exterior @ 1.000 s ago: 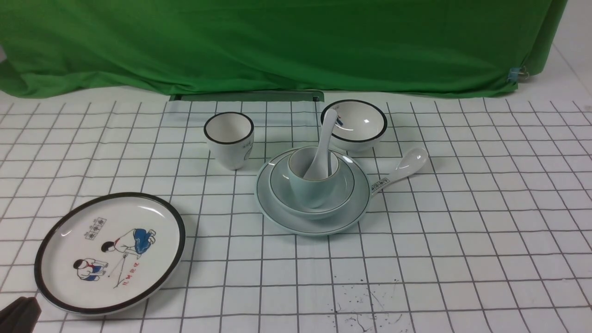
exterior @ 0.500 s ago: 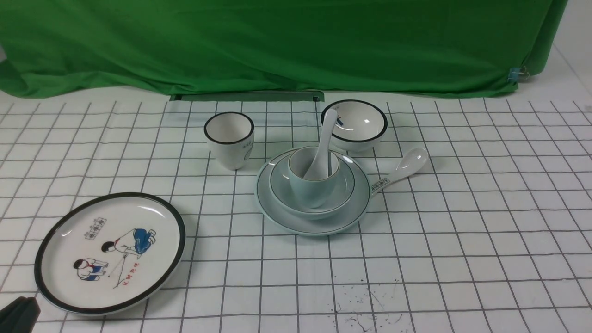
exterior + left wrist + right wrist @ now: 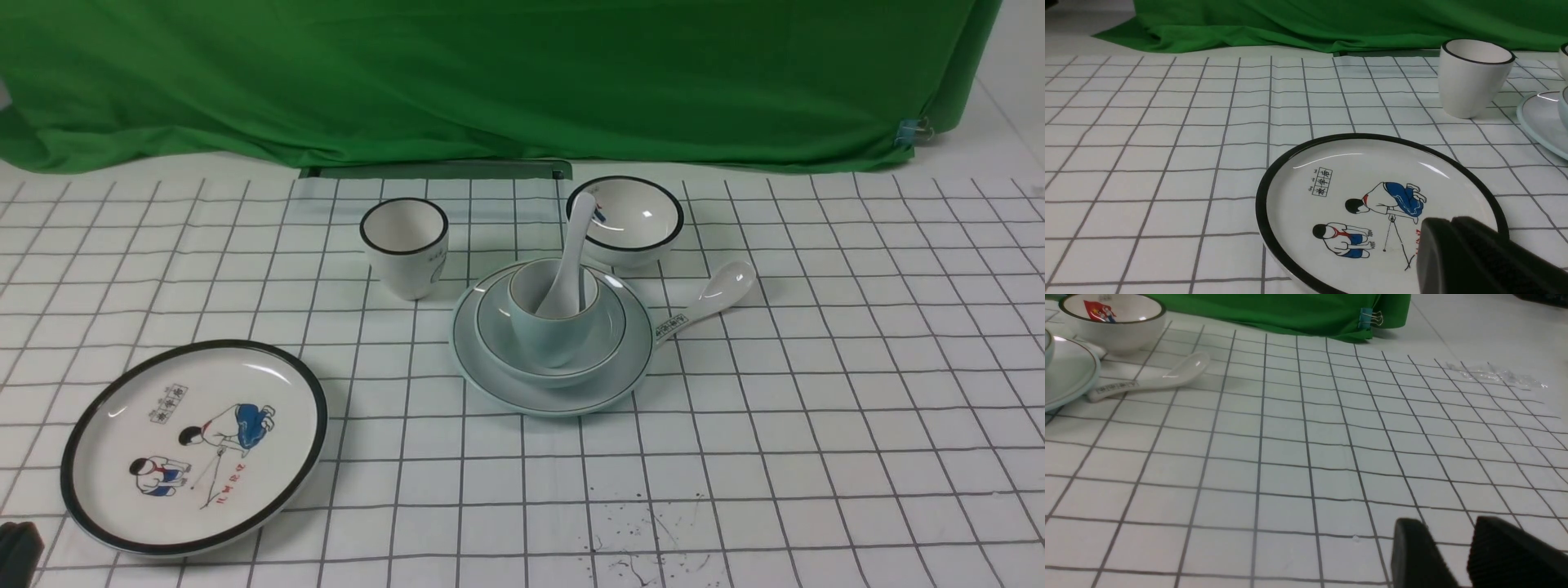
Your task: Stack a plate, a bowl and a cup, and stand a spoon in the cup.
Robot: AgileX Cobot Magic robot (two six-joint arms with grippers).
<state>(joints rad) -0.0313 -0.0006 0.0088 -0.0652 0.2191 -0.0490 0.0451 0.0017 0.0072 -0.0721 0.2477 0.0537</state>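
The pale blue-green plate lies mid-table with the matching bowl on it. Inside the bowl stands the pale blue cup, and the plain white spoon stands in the cup, handle leaning up and back. No gripper touches this stack. My left gripper is shut and empty, hovering over the near edge of the cartoon plate; only its tip shows at the front view's bottom-left corner. My right gripper is open above bare cloth, nothing between its fingers; the front view does not show it.
A black-rimmed white cup stands left of the stack, and a black-rimmed cartoon bowl behind it. A printed-handle spoon lies to the right against the plate's edge. The cartoon plate lies front left. A green curtain backs the table.
The left gripper's tip has shifted slightly left in the bottom-left corner of the front view. The stack and the other dishes have not moved.
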